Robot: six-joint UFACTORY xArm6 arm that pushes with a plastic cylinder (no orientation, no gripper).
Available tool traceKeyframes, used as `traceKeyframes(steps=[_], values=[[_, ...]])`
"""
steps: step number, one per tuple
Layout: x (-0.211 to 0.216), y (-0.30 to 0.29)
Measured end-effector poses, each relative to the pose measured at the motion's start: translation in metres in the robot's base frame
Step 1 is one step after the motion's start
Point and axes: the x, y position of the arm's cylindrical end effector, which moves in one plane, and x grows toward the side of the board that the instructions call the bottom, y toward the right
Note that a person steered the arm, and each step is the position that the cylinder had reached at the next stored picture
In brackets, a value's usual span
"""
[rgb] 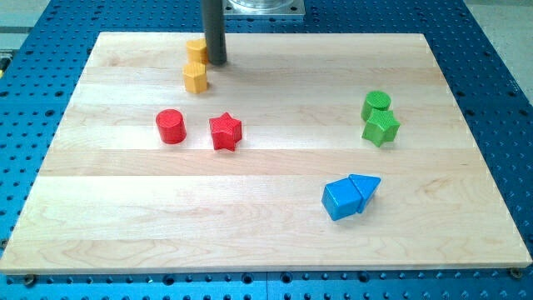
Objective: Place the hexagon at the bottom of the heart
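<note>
Two yellow blocks sit near the view's top, left of centre. The lower one looks like the hexagon. The upper one, likely the heart, touches it from above and is partly hidden by my rod. My tip rests on the board just right of the upper yellow block and up and to the right of the hexagon, close to both.
A red cylinder and a red star lie below the yellow pair. A green cylinder and green star touch at the right. A blue cube and blue triangle touch at lower right. The wooden board lies on a blue perforated table.
</note>
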Motion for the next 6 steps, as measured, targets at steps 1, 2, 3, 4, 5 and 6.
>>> traceKeyframes(steps=[1, 2, 3, 4, 5, 6], values=[[-0.003, -0.038], [-0.021, -0.047], [-0.03, -0.03], [-0.016, 0.058], [0.044, 0.089], [0.066, 0.026]])
